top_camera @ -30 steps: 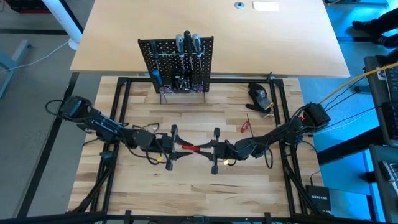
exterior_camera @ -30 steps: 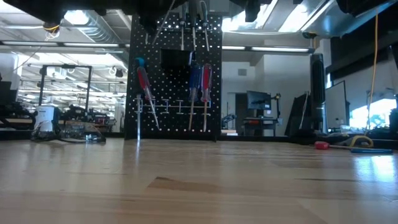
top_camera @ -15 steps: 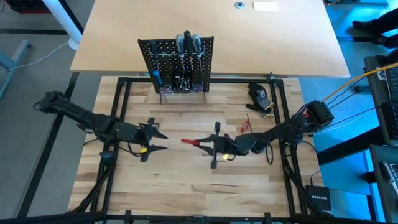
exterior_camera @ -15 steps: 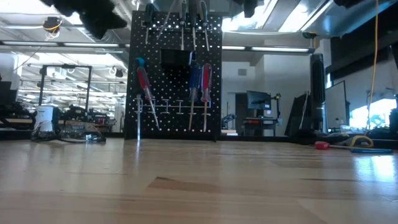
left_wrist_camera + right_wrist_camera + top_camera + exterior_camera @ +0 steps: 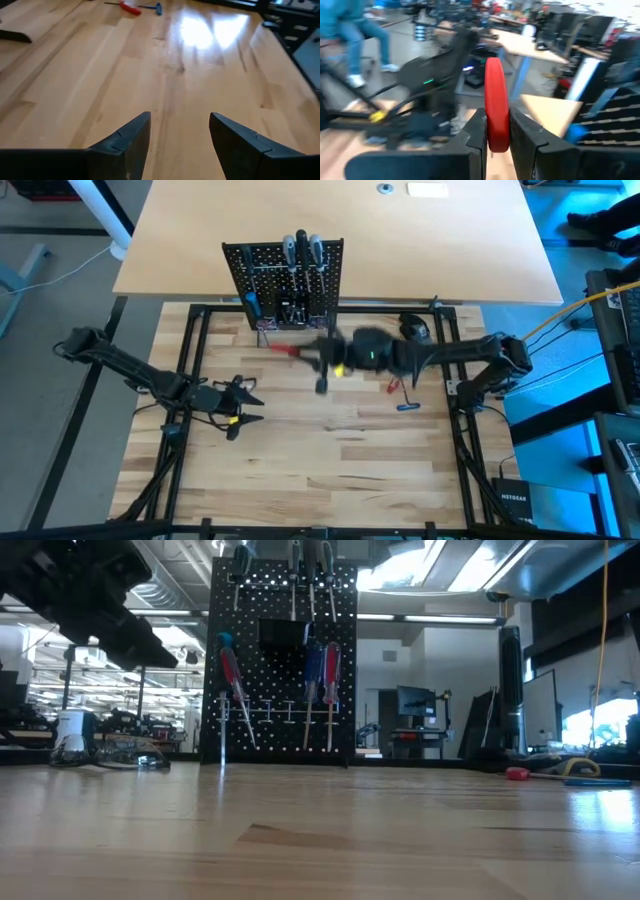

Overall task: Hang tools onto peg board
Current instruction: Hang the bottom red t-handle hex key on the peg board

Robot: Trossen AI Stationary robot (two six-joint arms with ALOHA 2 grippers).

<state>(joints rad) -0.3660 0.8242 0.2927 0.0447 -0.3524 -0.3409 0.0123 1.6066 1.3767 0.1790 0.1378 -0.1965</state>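
**Red-handled screwdriver carried near the peg board**

Tools already hung [image 5: 325, 670] on the black peg board [image 5: 284, 283], which stood upright at the far edge of the slatted table [image 5: 300, 470]; among them were red- and blue-handled screwdrivers and three handles, two grey and one black, poking above its top edge. The right tool [image 5: 318, 356] was above the table just in front of the board, its fingers [image 5: 475, 131] clamped on a red-handled screwdriver [image 5: 496, 102] whose red end pointed towards the board's foot. The left tool [image 5: 179, 131] hovered low over the table's left part, well apart from the board, fingers spread with nothing between them. On the table's right lay another red tool [image 5: 392, 385], a small blue-handled key [image 5: 408, 406] and a dark rounded lump [image 5: 415, 329].
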